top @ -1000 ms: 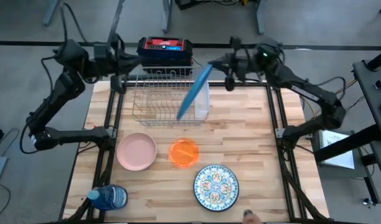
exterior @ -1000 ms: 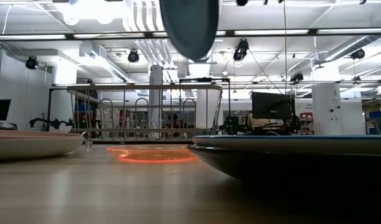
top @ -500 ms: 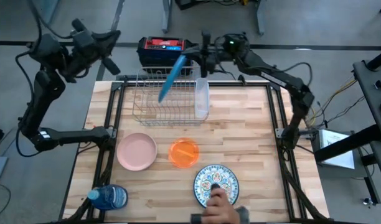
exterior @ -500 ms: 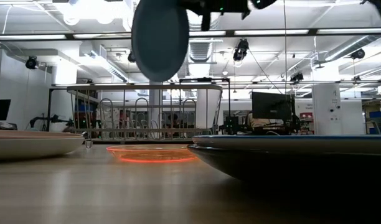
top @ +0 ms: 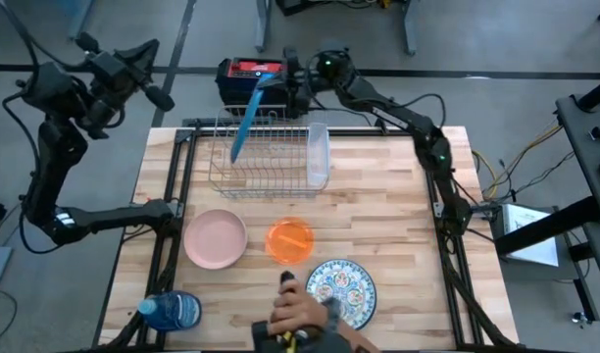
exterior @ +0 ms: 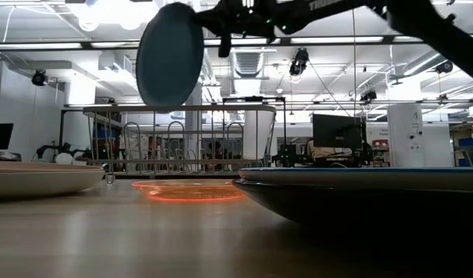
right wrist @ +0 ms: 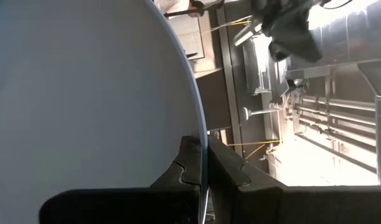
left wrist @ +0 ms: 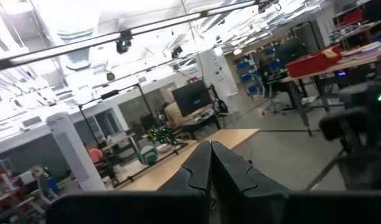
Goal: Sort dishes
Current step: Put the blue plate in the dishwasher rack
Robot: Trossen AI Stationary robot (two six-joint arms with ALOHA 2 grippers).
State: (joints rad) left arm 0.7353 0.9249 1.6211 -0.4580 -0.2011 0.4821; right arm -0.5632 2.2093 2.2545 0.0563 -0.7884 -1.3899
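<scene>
**Blue plate carried edge-on above the rack**

Right gripper point(right wrist: 204, 163): fingers pinched on the rim of the large blue plate point(top: 243, 123), one finger on each face, rim running between them. Plate hangs on edge, tilted, over the far left part of the wire dish rack point(top: 261, 155), not yet in a slot.

Handling, as a judgement: plate looks stiff, smooth and probably glazed, so slippery at the rim; a broad disc held at one point will want to swing. Likely breakable if it strikes the wires. The rim is the only sensible hold; lower slowly between the tines.

Left gripper point(left wrist: 210, 163): fingers pressed together on nothing, raised off the table's far left corner, waiting.

On the table: pink dish point(top: 216, 238), orange bowl point(top: 289, 240), patterned plate point(top: 341, 290) with a person's hand point(top: 298, 312) at its near edge, blue bottle point(top: 171, 311), clear container point(top: 319, 155) against the rack.

Views: only the high view shows the hand and the plate's place over the rack. The low view shows the plate's full round face just above the rack top. The right wrist view alone shows the pinch itself.
</scene>
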